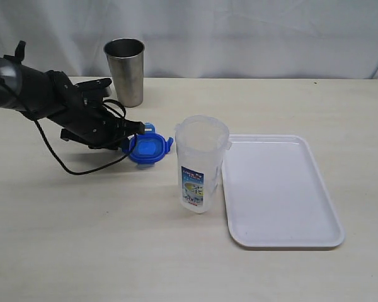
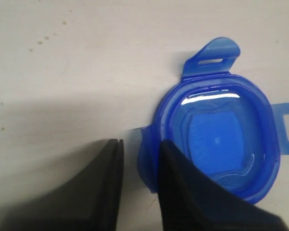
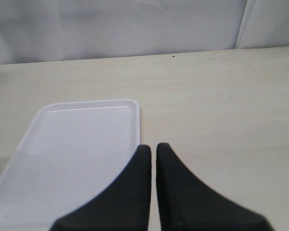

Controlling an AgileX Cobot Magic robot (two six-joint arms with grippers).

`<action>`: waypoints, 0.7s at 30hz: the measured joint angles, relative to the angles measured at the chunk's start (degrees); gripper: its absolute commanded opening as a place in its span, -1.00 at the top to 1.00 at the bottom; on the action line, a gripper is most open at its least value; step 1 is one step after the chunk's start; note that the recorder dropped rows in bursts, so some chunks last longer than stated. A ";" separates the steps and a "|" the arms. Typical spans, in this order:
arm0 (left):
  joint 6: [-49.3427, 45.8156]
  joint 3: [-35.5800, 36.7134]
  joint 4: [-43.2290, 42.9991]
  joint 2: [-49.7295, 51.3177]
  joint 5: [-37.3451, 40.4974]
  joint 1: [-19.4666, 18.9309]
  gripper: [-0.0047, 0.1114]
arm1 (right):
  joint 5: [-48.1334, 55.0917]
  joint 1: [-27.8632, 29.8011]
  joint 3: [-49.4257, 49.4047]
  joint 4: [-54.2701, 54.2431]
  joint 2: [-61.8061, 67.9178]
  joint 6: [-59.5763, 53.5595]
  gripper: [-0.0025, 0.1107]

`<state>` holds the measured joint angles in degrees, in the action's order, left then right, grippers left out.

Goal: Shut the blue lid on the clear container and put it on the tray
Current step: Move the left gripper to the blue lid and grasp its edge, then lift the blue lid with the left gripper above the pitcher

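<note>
Table [image 1: 82, 251], 1 lid [image 1: 150, 150], 1 container [image 1: 200, 170], 1 tray [image 1: 283, 195], 1 cup [image 1: 127, 72]

Closed hand [image 3: 153, 147] hovers seemingly just beside the tray [image 3: 77, 144].

The canister [image 1: 201, 165] stands upright on the worktop [image 1: 82, 239]. The tray [image 1: 283, 189] lies just right of the canister. The snap-tab lid [image 1: 150, 148] lies flat, near the canister's left and slightly behind. The steel cup [image 1: 125, 71] stands well behind-left of the canister.
</note>
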<state>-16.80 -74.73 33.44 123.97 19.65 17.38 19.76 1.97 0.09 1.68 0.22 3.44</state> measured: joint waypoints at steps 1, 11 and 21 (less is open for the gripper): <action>0.00 0.00 0.00 0.00 0.00 0.00 0.51 | 0.00 0.00 0.00 0.00 0.00 0.00 0.88; 0.00 0.00 0.00 0.00 0.85 0.00 0.72 | 0.00 0.00 0.00 0.00 0.00 0.00 0.88; -3.11 -0.13 0.00 0.00 0.40 0.00 0.92 | 0.00 0.00 0.00 0.00 0.00 0.00 0.88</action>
<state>-19.90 -74.86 33.44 123.97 20.05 17.38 19.76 1.97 0.09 1.68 0.22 3.44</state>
